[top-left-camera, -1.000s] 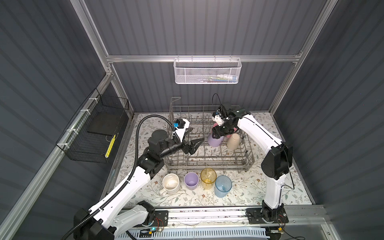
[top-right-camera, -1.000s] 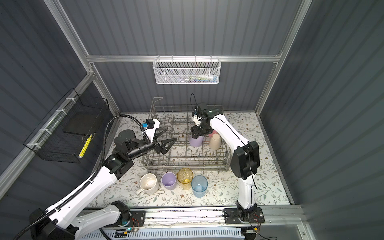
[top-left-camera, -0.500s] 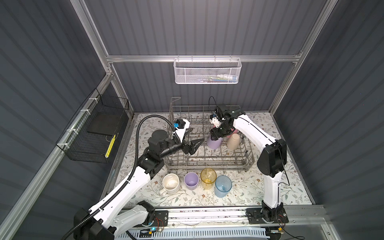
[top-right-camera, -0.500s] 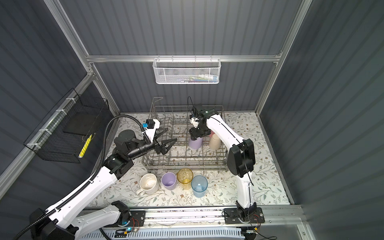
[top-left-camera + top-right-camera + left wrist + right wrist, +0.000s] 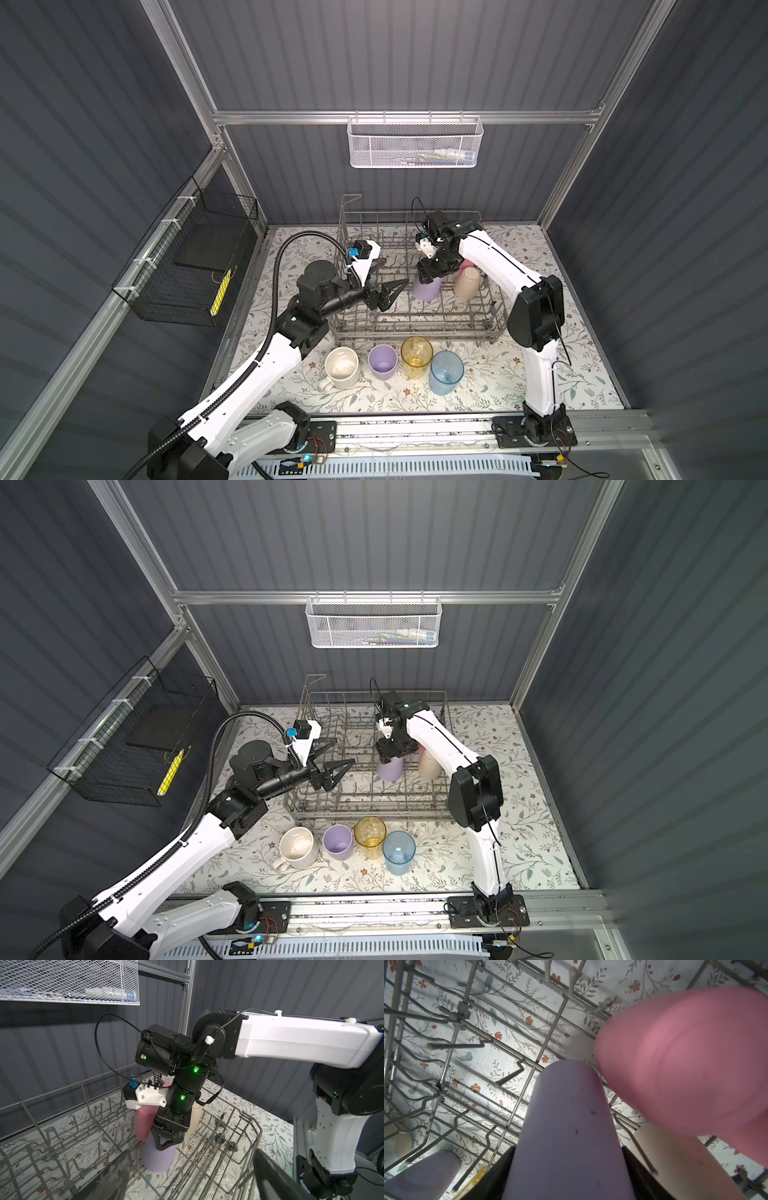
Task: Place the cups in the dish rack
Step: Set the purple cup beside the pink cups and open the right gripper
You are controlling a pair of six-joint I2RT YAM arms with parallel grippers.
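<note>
Cannot make out the rim of the lilac cup (image 5: 158, 1157) among the tines of the dish rack (image 5: 415, 330). Only a sliver of the pink cup (image 5: 143, 1124) in both top views, behind the right arm, and blurred in the right wrist view. Lilac cup near the rack's middle, base up, long axis close to upright with a slight lean, just beside the pink cup and near the beige cup (image 5: 466, 282). Pinched at its base end by the right gripper (image 5: 166, 1144), one black finger (image 5: 496, 1178) against each side. Spread wide and empty over the rack's left part: left gripper (image 5: 191, 1159). Upright in a row before the rack: mug (image 5: 341, 365), second lilac cup (image 5: 383, 361), yellow tumbler (image 5: 415, 355), blue tumbler (image 5: 446, 372). Since a second ago: inward swing of the right elbow, a slight lowering of the cup, same pose on the left.
</note>
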